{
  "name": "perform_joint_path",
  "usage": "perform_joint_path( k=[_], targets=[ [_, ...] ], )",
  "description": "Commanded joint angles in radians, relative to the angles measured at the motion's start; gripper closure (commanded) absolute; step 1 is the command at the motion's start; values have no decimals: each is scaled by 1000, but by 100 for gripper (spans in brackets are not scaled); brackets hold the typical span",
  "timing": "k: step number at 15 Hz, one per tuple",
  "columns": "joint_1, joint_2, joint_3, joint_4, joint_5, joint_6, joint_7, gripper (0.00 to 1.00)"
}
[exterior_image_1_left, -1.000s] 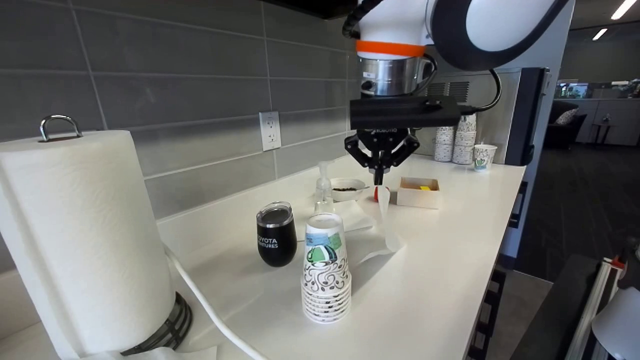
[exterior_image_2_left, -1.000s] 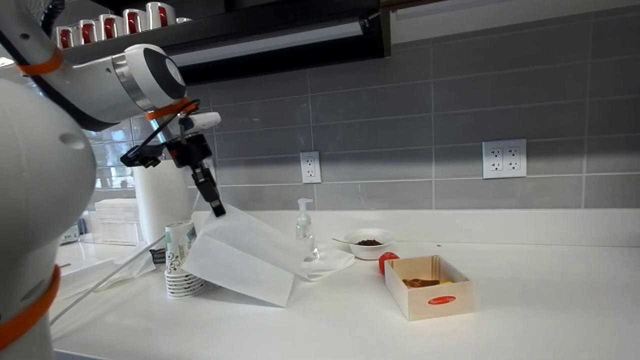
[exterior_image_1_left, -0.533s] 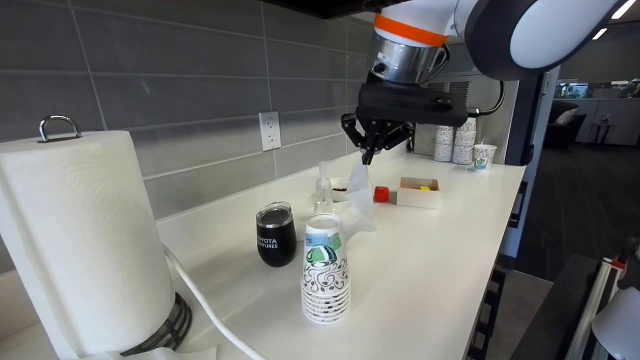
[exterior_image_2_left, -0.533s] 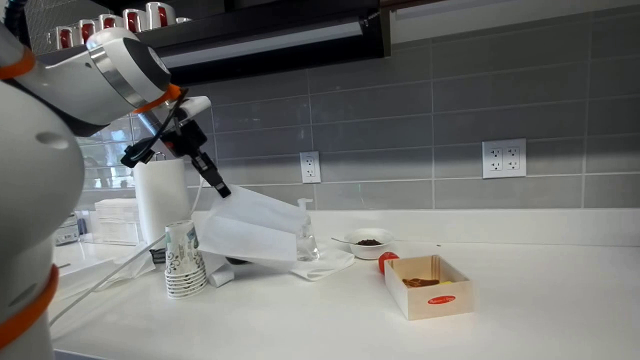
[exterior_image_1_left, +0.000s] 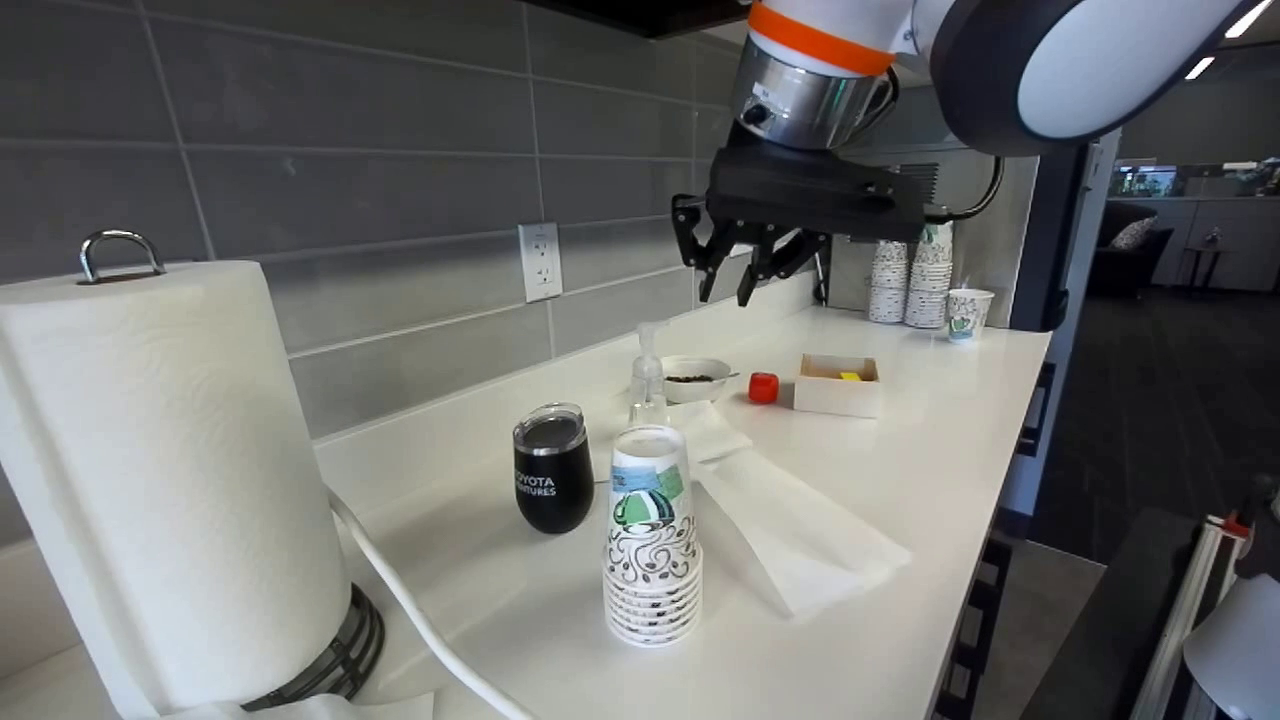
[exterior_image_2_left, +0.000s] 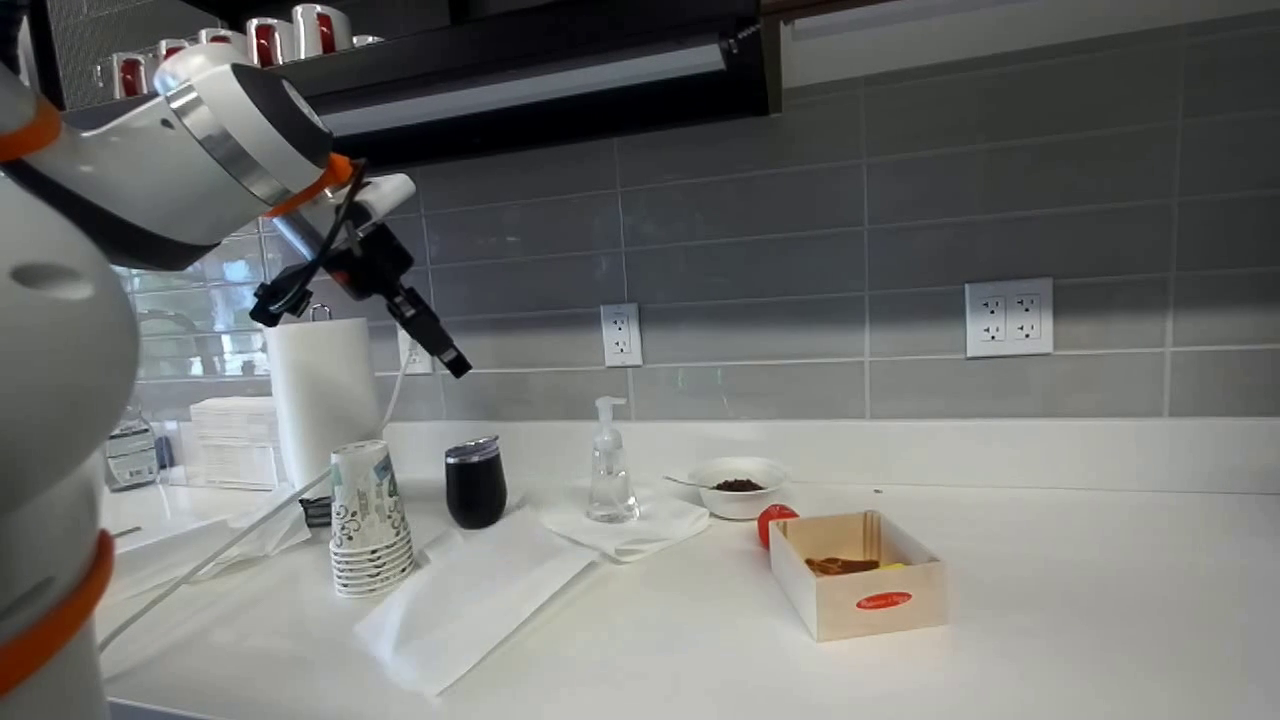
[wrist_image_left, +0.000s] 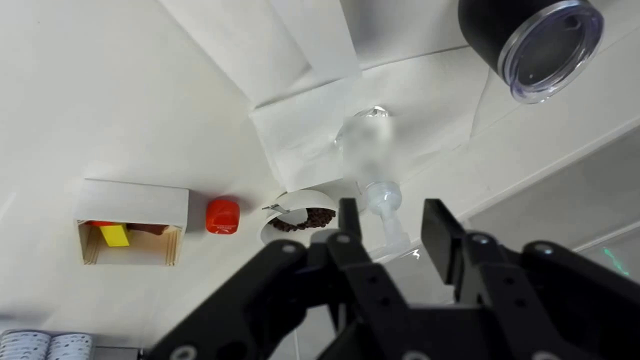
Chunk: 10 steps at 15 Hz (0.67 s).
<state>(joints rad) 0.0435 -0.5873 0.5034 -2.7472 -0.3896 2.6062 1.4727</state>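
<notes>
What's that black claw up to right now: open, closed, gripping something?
Gripper: open, jaws apart, holding nothing; the white sheet lies clear of it.

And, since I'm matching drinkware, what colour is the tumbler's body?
The tumbler's body is black; best seen in an exterior view.

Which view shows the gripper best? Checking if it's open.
The wrist view: the gripper is close up, its fingers clearly apart. In both exterior views it is smaller: seen front-on, the gripper also reads open; seen side-on, its fingertips line up, hiding the gap.
</notes>
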Motion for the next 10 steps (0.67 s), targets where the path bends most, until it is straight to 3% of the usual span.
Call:
perform_joint_path(
  k=[1, 5, 10],
  targets=[
    [-22, -16, 17, 0, -1, 2, 11, 30],
    [-16, 1, 9, -2, 15, -4, 1, 1],
    [-12, 12, 3, -6, 24, -27, 0, 0]
  ],
)
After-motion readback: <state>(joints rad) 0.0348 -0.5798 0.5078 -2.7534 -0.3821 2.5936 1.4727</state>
